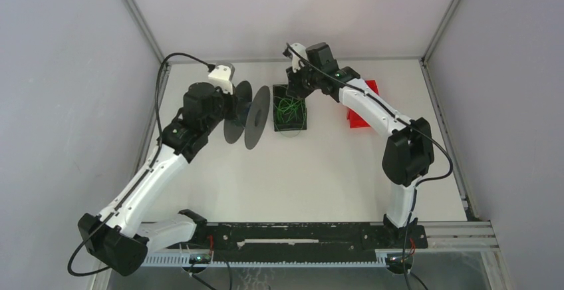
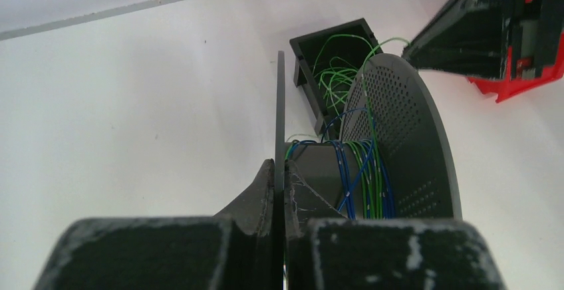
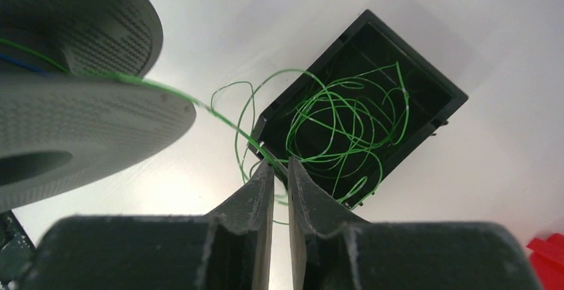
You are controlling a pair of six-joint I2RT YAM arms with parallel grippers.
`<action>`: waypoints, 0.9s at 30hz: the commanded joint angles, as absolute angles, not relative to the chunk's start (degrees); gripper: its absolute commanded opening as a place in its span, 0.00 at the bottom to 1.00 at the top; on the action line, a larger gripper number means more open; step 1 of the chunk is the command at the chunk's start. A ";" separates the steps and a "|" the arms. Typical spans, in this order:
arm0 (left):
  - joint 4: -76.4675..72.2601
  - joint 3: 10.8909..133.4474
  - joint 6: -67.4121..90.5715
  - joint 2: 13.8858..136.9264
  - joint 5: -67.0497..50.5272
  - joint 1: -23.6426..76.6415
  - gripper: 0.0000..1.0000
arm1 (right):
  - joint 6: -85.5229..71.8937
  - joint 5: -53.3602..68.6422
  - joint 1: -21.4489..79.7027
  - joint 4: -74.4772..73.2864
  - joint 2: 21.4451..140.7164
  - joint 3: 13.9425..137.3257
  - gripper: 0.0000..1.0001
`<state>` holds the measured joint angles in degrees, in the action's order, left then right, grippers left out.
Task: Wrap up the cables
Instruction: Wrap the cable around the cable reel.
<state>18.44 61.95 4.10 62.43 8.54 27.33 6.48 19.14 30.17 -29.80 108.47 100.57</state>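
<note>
Thin green cables [image 3: 346,124] lie in loose loops in a small black box [image 3: 435,87], with some loops spilling over its near corner. One green strand runs taut from the grey spool [image 3: 86,120] to the tips of my right gripper [image 3: 280,165], whose jaws stand a narrow gap apart around it. Blue and green cable turns [image 2: 366,177] are wound on the spool's core. My left gripper [image 2: 280,170] is shut on the spool's thin flange [image 2: 280,104] and holds the spool [image 1: 247,114] on edge, left of the box [image 1: 275,120].
A red plastic part [image 1: 362,110] lies on the table right of the box, beneath the right arm. White walls close in the table at the back and both sides. The arms' black base rail [image 1: 299,237] runs along the near edge.
</note>
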 commanded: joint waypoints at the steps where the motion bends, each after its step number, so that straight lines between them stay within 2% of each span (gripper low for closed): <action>1: 14.68 70.11 8.19 59.48 4.64 24.43 0.00 | 5.60 21.88 29.66 -26.02 106.68 98.60 0.19; 17: 19.08 76.12 13.05 57.93 -2.10 22.25 0.00 | 5.76 31.68 28.38 -21.92 102.31 90.10 0.22; 27: 20.10 77.53 13.02 56.88 -5.21 22.22 0.00 | 10.40 46.21 24.20 -22.37 95.73 84.36 0.61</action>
